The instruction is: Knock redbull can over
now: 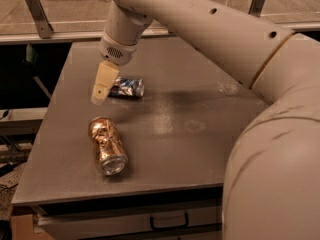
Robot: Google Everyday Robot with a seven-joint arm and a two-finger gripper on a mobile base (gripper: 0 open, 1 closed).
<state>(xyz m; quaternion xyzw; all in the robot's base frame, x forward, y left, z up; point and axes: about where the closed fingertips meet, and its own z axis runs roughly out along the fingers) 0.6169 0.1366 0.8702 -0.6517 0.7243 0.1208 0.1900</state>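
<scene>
The redbull can (127, 87), small, blue and silver with a dented body, lies on its side on the grey table (200, 149) toward the back left. My gripper (102, 86) hangs from the large cream arm just left of the can, its cream fingers pointing down and touching or nearly touching the can's left end.
A larger shiny gold-copper can (107, 145) lies on its side nearer the table's front left. A faint round mark (228, 86) shows on the table at right. A rail runs behind the table; a drawer handle (167, 221) sits below the front edge. My arm covers the right side.
</scene>
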